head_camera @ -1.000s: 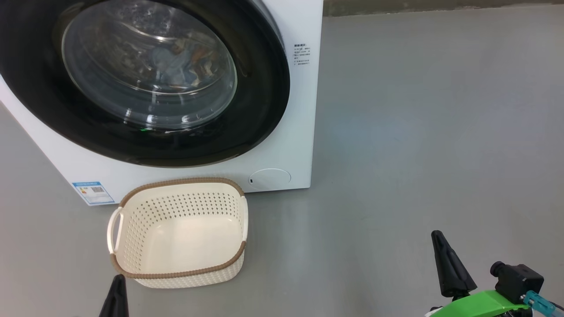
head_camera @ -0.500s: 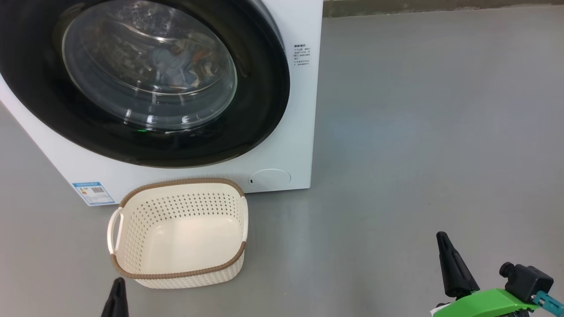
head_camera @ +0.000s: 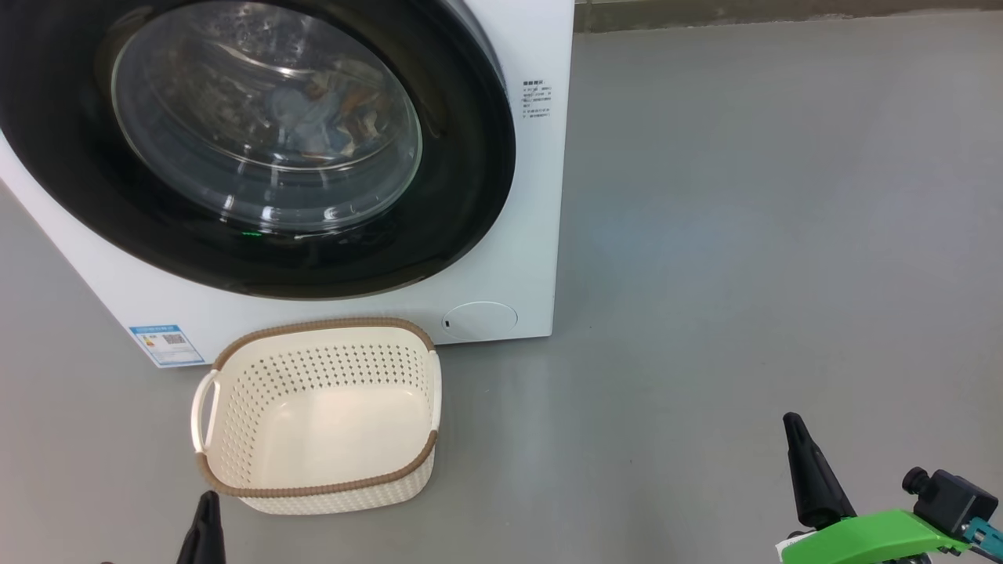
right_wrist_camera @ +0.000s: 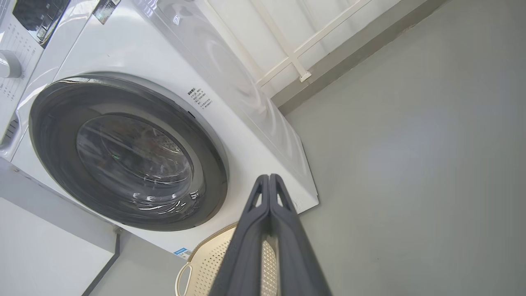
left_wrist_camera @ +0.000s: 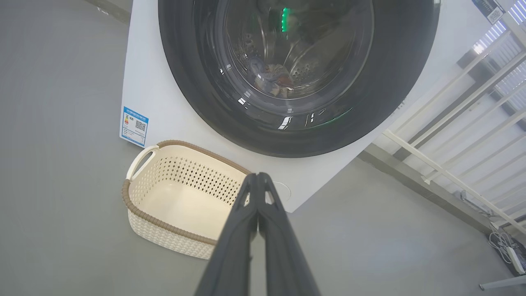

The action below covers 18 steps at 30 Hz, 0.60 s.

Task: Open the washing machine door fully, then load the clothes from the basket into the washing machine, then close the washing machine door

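The washing machine [head_camera: 517, 235] stands on the grey floor [head_camera: 744, 235]. Its right front corner edge runs down to the floor, and wide open floor extends from there to the wall base. In the left wrist view a white railing [left_wrist_camera: 452, 123] borders that side.

Count: one machine, one door, one basket, one bundle of clothes, two pincers.

The washing machine door [head_camera: 470, 196] lies shut against the machine front, its glossy black rim ringing a clear glass bowl. The clothes [head_camera: 313, 117], light blue with orange patches, sit inside the drum and are seen through the glass. The basket [head_camera: 313, 490] stands on the floor just before the machine's lower front, below the door. Its cream bottom is bare, and a white handle shows at each end.

The left pincer [head_camera: 208, 505] hangs just beside the basket's near left corner, fingers pressed together on nothing. The right pincer [head_camera: 793, 429] is over open floor, well apart from the basket, its fingers likewise pressed together on nothing.
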Tool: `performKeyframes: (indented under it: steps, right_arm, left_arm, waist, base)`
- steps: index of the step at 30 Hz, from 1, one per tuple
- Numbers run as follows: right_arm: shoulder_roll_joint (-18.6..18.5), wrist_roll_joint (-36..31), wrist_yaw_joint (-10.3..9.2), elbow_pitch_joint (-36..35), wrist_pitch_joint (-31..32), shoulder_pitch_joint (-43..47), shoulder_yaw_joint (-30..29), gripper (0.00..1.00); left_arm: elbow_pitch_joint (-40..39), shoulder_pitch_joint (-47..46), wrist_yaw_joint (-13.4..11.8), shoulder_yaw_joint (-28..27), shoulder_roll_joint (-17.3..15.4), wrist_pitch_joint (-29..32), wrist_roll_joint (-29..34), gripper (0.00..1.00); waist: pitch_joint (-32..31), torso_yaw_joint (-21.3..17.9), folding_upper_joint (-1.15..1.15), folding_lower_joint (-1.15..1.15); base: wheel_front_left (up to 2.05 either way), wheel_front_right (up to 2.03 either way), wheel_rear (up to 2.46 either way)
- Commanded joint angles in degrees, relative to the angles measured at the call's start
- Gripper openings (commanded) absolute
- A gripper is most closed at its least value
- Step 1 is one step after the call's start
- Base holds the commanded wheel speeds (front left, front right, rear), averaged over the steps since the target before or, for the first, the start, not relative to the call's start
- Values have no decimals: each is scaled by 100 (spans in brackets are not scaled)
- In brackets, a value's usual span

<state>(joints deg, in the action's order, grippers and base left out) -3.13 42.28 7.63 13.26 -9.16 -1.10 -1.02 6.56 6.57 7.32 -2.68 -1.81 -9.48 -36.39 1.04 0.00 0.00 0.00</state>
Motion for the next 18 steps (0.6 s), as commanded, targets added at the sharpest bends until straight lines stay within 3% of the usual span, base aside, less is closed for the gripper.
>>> performKeyframes:
  steps: [1, 18]
  right_arm:
    - [-56, 112, -4, -126, 16, -192, -11, 0]
    - [-71, 1111, -6, -89, 287, -251, -73, 0]
  left_arm:
    - [-93, -263, 5, -67, -111, 32, -116, 0]
    - [67, -456, 7, -71, -152, 293, -1243, 0]
  waist:
    - [-1, 0, 0, 0]
    - [-17, 0, 0, 0]
  base:
    - [0, 0, 0]
    - [0, 0, 0]
